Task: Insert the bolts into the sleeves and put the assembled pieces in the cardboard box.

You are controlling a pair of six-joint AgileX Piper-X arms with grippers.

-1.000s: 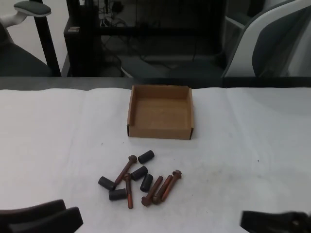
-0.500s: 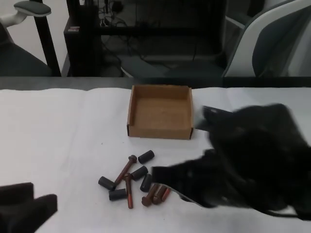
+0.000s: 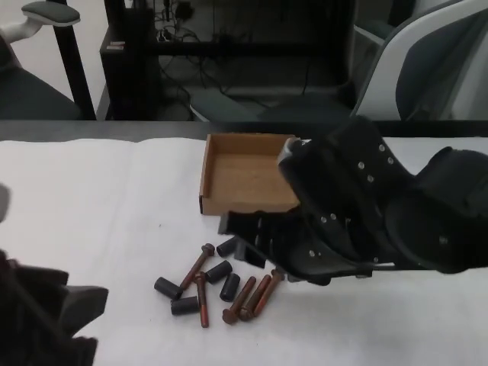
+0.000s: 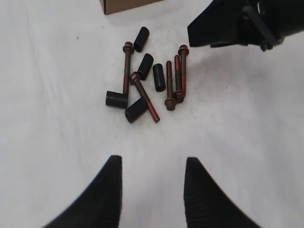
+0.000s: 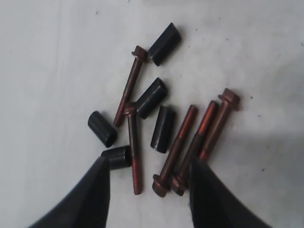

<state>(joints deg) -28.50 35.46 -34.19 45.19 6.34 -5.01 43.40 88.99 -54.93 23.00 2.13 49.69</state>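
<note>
While bolts point(image 5: 176, 144) lie loose, right end effector point(image 5: 149, 164) hovers above.

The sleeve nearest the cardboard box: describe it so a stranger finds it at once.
Find the cardboard box on the white bench; bolts and sleeves lie before it. Of five black sleeves, this sleeve lies nearest the box, by a bolt's head.
</note>
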